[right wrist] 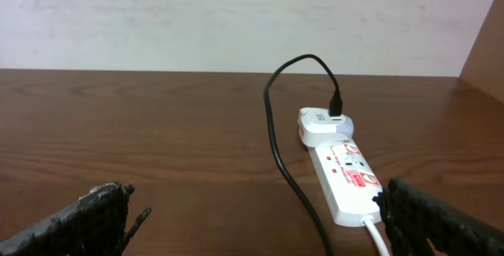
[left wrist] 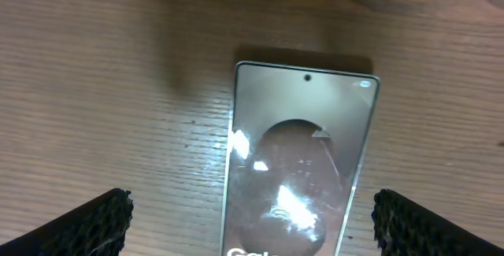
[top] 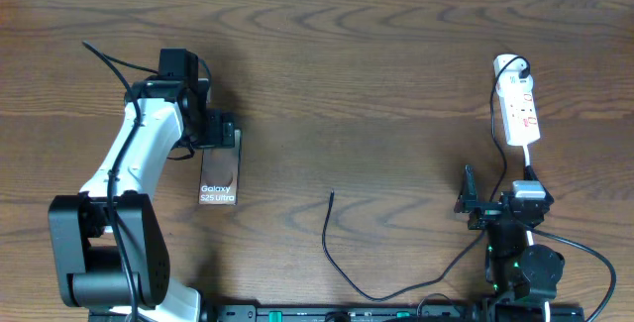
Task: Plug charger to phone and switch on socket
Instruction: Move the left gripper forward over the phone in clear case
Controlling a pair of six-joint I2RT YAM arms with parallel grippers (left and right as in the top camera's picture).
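Observation:
The phone lies flat on the wooden table at the left, its glossy screen side with white lettering facing up. My left gripper hovers over the phone's far end, open. In the left wrist view the phone lies between the two spread fingers, touching neither. The charger runs across the table, its free tip lying loose right of the phone. The socket lies at the far right. My right gripper stands open short of the socket, nothing between its fingers, with the charger running between them.
A white adapter with the black cable's plug sits in the socket's far end. The socket's white cord leads toward my right arm. A pale wall stands behind the table's far edge.

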